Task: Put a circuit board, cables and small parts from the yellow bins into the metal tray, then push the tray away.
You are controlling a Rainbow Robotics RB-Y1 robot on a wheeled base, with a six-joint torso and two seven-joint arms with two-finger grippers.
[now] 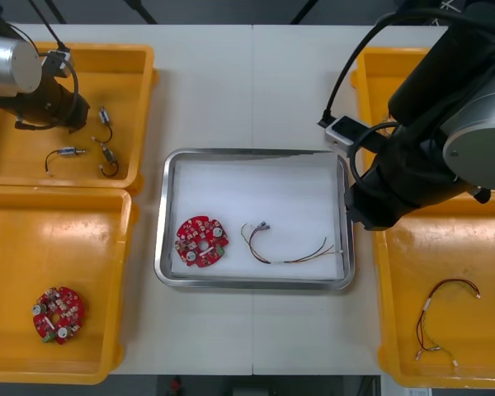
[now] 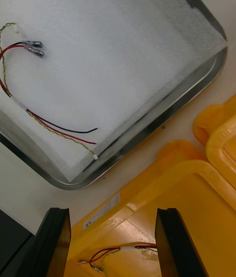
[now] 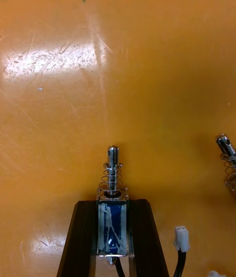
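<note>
Now the table (image 1: 256,82) is carrying yellow bins (image 1: 58,223) at both sides and the metal tray (image 1: 256,190) between them. The right gripper (image 2: 112,213) is hanging over the rim of a right bin beside the tray's corner, its fingers (image 2: 54,242) standing wide apart and empty. Inside the tray a red circuit board (image 1: 201,242) is lying near a red and yellow cable (image 2: 49,122), not touching it. The left gripper (image 3: 112,203) is squeezing a small metal part (image 3: 113,169) inside the far left bin.

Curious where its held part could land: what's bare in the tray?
The metal tray's far half is bare; circuit board and red and yellow cable crowd its near half. Left end effector grips the small metal part.
</note>
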